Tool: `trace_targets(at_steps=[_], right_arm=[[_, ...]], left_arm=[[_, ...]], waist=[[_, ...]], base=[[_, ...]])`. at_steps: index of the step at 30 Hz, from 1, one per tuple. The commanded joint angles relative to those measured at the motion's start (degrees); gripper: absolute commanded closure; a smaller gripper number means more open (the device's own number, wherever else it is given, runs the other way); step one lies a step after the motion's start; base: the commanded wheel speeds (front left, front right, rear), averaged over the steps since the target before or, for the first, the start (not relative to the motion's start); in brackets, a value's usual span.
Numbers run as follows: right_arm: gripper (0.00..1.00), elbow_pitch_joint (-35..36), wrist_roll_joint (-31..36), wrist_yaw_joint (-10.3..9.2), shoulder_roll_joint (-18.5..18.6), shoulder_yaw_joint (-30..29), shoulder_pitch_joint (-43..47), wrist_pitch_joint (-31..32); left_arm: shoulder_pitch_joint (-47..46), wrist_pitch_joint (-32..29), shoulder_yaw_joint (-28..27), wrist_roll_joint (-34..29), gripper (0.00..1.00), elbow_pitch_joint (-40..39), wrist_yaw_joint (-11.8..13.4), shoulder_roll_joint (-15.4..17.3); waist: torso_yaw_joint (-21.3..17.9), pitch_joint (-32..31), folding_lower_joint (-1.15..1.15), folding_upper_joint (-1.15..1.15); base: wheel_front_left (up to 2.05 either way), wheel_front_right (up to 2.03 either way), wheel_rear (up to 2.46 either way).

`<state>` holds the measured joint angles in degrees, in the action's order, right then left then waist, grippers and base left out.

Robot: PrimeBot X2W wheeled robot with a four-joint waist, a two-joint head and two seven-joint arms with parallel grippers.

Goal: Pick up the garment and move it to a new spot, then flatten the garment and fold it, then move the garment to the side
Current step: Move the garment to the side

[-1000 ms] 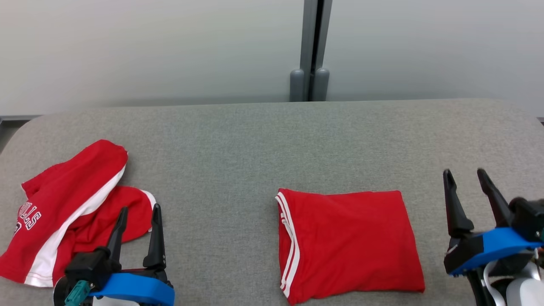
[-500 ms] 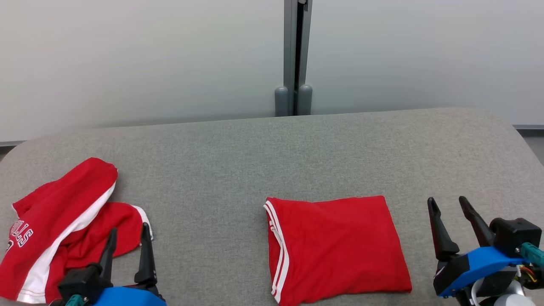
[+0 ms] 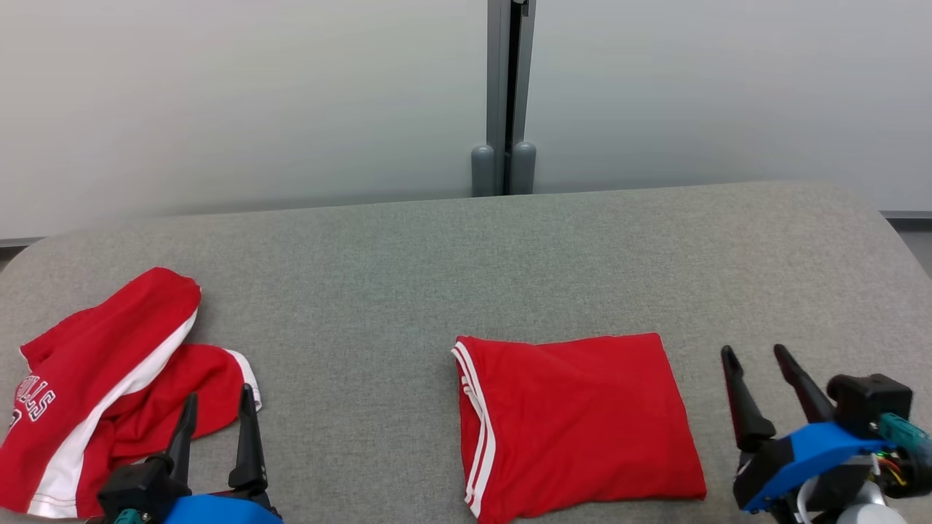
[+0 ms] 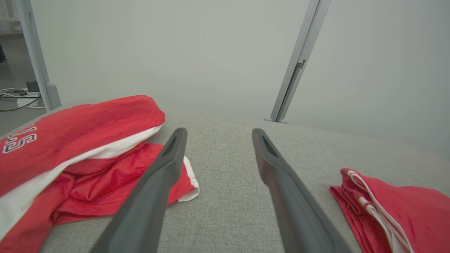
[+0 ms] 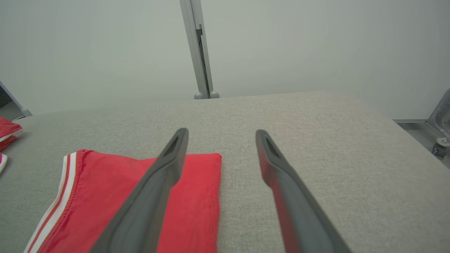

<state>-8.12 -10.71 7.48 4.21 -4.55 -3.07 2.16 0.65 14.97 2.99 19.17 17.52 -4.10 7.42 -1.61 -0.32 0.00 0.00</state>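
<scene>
Head view showed the left gripper (image 3: 218,397), wide open and empty, at the near edge of the crumpled red garment (image 3: 95,364) on the grey surface (image 3: 378,291), while the right gripper (image 3: 753,353), likewise spread and empty, hung beside the folded red garment (image 3: 582,415).

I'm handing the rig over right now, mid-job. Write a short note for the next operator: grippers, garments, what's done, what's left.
Left gripper: open, empty, at the near edge beside the crumpled garment.
Right gripper: open, empty, just right of the folded garment.
Things: both red garments lie on the grey table, the crumpled one at far left and the folded one right of centre.
Done: one garment folded flat.
Left: the crumpled one is not yet picked up, flattened or folded; the folded one is probably next.
</scene>
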Motion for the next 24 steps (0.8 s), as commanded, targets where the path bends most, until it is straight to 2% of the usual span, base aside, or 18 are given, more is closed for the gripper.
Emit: trace_targets(at_steps=[1, 4, 9, 14, 16, 24], right_arm=[[0.00, -0.06, -0.37, 0.03, 0.13, 0.64, -0.82, 0.50], [0.00, -0.80, -1.07, 0.03, 0.85, 1.68, -3.09, 5.04], [0.00, -3.44, -0.48, 0.03, 0.83, 1.46, -6.22, 19.04], [0.00, -6.22, 1.41, 0.03, -0.24, -2.29, -8.43, 29.46], [0.00, -7.57, 2.26, 0.02, -0.61, -4.27, -9.38, 31.52], [0.00, -15.75, 3.95, 0.03, -1.25, -5.52, -12.34, 35.49]], left_arm=[[0.33, -0.02, 0.30, 0.13, 0.00, -0.43, 0.12, 0.46], [0.26, -0.42, 0.57, -0.03, 0.00, -1.30, 0.40, 0.59], [-0.77, -0.84, 1.02, 0.21, 0.00, -2.60, 0.38, 0.45], [-1.34, -1.00, 1.90, 0.26, 0.00, -3.64, 0.30, 0.30], [-1.75, -1.02, 2.33, -0.04, 0.00, -3.75, 0.24, 0.29], [-3.69, -0.95, 3.83, -0.52, 0.00, -3.39, 0.10, -0.15]], waist=[[-0.01, 0.15, 0.00, 0.00], [0.21, 0.70, 0.00, 0.00], [1.63, 1.92, 0.00, 0.00], [3.64, 3.65, 0.00, 0.00], [4.40, 4.39, 0.00, 0.00], [6.90, 6.65, 0.00, 0.00]], base=[[0.00, 0.00, 0.00], [0.00, 0.00, 0.00], [0.00, 0.00, 0.00], [0.00, 0.00, 0.00], [0.00, 0.00, 0.00], [0.00, 0.00, 0.00]])
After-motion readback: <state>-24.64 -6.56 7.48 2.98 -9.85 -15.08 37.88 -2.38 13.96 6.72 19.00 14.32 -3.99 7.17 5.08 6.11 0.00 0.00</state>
